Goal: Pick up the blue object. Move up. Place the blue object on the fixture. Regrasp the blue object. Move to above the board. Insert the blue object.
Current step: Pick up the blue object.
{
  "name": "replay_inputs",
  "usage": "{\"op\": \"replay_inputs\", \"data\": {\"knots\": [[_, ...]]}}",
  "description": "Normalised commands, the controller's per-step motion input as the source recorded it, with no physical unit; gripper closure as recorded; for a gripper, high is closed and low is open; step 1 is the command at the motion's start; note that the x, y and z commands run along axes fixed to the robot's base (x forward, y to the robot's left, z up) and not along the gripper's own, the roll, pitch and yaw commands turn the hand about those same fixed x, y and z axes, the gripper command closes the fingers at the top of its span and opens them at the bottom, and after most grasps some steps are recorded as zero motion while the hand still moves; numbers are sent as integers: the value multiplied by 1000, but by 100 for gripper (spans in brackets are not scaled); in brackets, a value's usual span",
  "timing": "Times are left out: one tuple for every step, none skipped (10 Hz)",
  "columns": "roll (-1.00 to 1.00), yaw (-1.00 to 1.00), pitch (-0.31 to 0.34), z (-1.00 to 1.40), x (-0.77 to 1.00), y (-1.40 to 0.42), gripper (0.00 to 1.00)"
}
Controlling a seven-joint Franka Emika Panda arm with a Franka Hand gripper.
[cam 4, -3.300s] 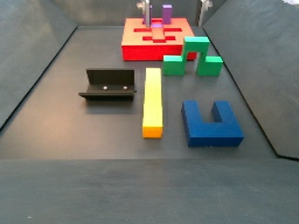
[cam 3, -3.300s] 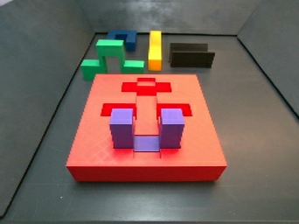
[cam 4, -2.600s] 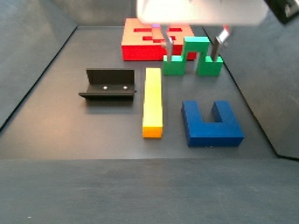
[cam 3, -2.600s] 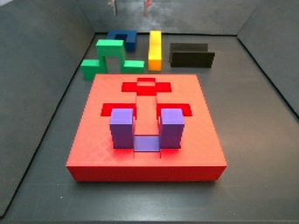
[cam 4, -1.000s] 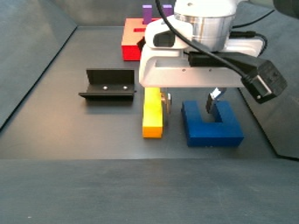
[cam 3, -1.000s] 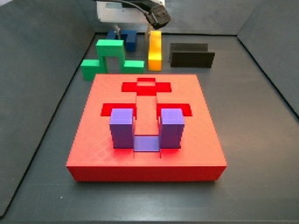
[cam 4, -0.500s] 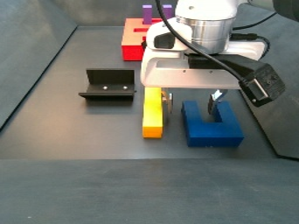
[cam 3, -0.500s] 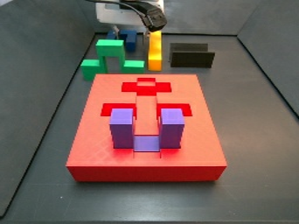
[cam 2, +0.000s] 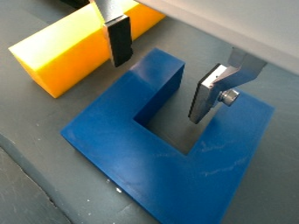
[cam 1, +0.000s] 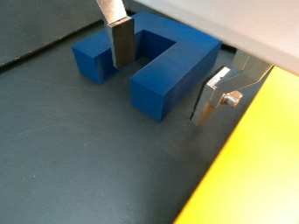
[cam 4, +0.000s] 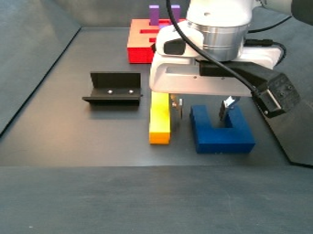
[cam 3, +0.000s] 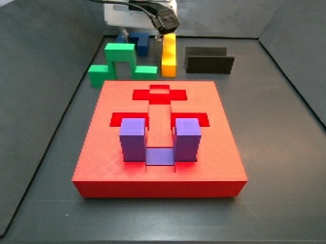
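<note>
The blue object (cam 4: 221,135) lies flat on the floor beside the yellow bar. It fills both wrist views (cam 1: 163,66) (cam 2: 176,153). My gripper (cam 4: 199,106) is open and low over it. The jaws straddle one prong: one finger (cam 2: 118,39) stands outside it, toward the yellow bar, and the other finger (cam 2: 208,94) hangs in the slot between the prongs. Neither pad touches the block. The fixture (cam 4: 113,89) stands apart on the far side of the yellow bar; it also shows in a side view (cam 3: 208,60). The board (cam 3: 159,143) is far from the gripper.
A long yellow bar (cam 4: 159,108) lies right beside the blue object, close to one finger. A purple U-shaped block (cam 3: 159,141) sits in the board. Green blocks (cam 3: 117,57) stand between the board and the gripper. Dark walls enclose the floor.
The gripper has come down a long way over the blue object, its jaws still open around one prong. Nothing else has moved.
</note>
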Motion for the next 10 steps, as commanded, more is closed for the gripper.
{"op": "replay_inputs", "data": {"knots": [[-173, 0, -90, -100, 17, 0, 0], [-64, 140, -87, -11, 0, 0, 0], [39, 129, 0, 0, 23, -26, 0], [76, 94, -10, -34, 46, -49, 0], [93, 91, -26, -77, 43, -126, 0], [57, 91, -41, -77, 9, -120, 0], [0, 46, -50, -57, 0, -20, 0], [0, 54, -73, -94, 0, 0, 0], [0, 74, -96, -166, 0, 0, 0], [0, 129, -114, -246, 0, 40, 0]]}}
